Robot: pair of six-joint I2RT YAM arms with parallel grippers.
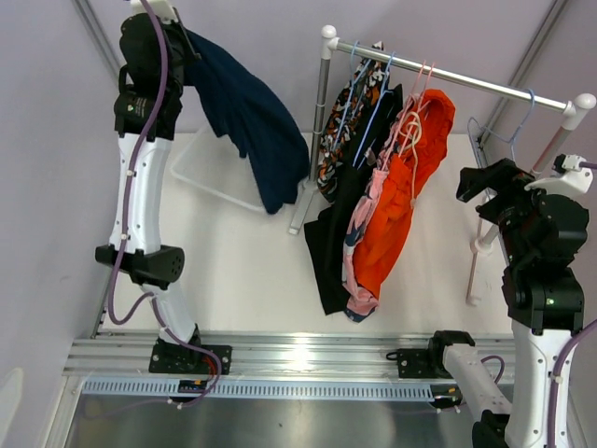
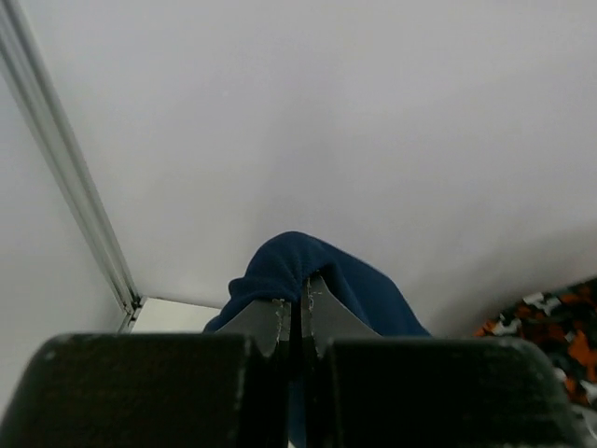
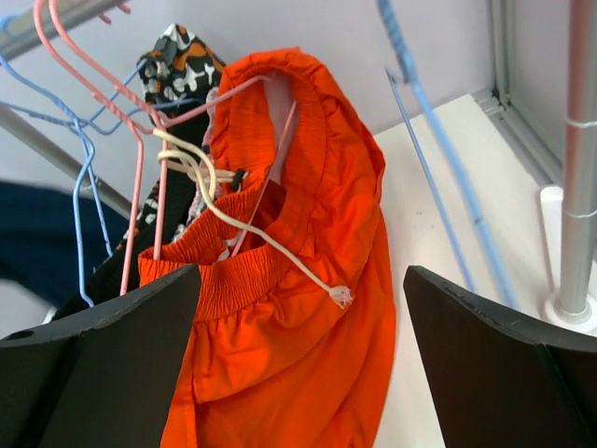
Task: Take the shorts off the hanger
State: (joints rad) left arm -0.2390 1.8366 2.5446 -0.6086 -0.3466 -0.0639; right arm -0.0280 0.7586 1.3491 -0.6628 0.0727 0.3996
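Note:
My left gripper (image 1: 173, 21) is raised at the far left, shut on navy blue shorts (image 1: 250, 117) that hang free from it, off the rail. In the left wrist view the navy fabric (image 2: 312, 266) bunches over the closed left gripper (image 2: 298, 313). On the rail (image 1: 466, 80), orange-red shorts (image 1: 403, 201) hang from a pink hanger (image 3: 140, 149), beside pink printed shorts (image 1: 360, 238), black shorts (image 1: 330, 245) and blotch-patterned shorts (image 1: 340, 131). My right gripper (image 1: 478, 182) stands open just right of the orange-red shorts (image 3: 280, 364); the right gripper (image 3: 300, 280) has nothing between its fingers.
A white tray (image 1: 201, 173) lies on the table below the navy shorts. An empty blue hanger (image 1: 508, 126) hangs at the rail's right end, close to my right gripper. The rack's posts (image 1: 322, 112) (image 3: 578, 187) stand on the table.

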